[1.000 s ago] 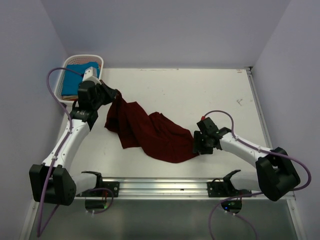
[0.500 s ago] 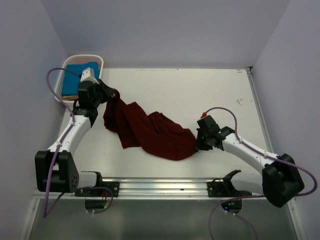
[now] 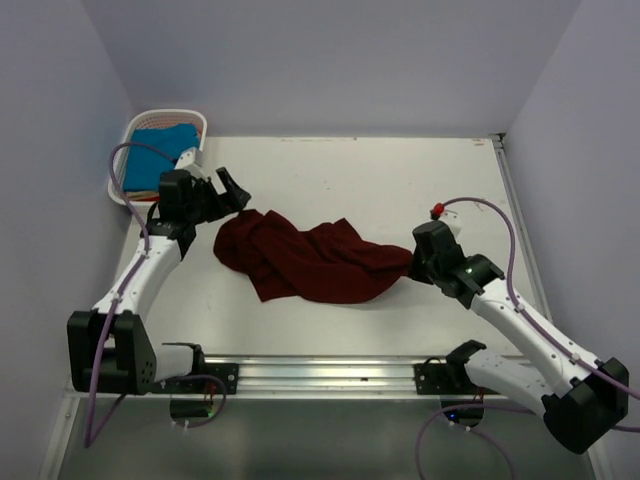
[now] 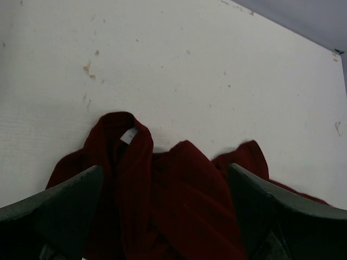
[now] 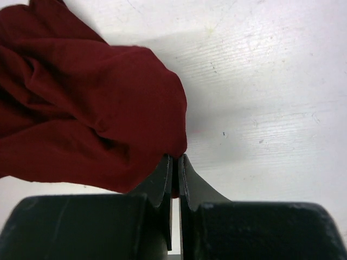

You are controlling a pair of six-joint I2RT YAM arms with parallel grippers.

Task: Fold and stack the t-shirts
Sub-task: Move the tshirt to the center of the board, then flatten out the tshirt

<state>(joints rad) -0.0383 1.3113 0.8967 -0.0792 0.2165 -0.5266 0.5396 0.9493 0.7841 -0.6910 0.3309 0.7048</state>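
1. Maroon t-shirt point(image 3: 305, 262) lies crumpled in a long heap on the worktop point(image 3: 380, 185), left of centre and nearer the near edge than the far one; small white neck label point(image 4: 129, 136) faces up at its left end
2. Left pincer point(image 3: 236, 195) released: fingers point(image 4: 59, 200) spread wide above the shirt's left end, gripping nothing
3. Right pincer point(image 5: 173, 162) clenched on the shirt's right-hand edge, a fold of cloth pinched between its fingers
4. Turquoise t-shirt point(image 3: 160, 155) sits inside the white slatted basket point(image 3: 170, 113) at the far left corner, well apart from the maroon one
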